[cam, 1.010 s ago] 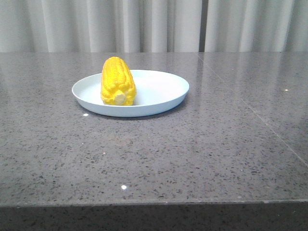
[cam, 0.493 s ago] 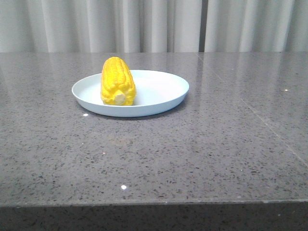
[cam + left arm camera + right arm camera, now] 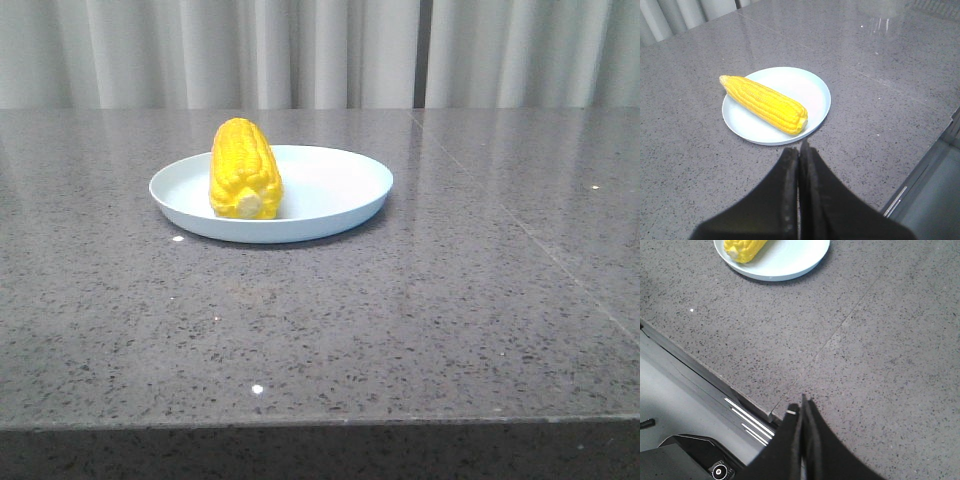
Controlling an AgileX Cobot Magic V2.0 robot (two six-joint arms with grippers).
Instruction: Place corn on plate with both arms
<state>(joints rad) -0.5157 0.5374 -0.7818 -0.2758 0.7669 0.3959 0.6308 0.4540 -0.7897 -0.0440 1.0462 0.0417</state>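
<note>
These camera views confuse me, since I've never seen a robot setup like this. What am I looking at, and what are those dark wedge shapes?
It is a two-armed robot at a grey stone table. One picture looks forward over the table; the other two come from cameras on each wrist. The dark wedges are the arms' grasping parts: the left end effector and the right end effector, both shut and holding nothing. On the table sits a pale plate with a yellow corn cob lying in it, so the placing looks done. Curtains hang behind.
</note>
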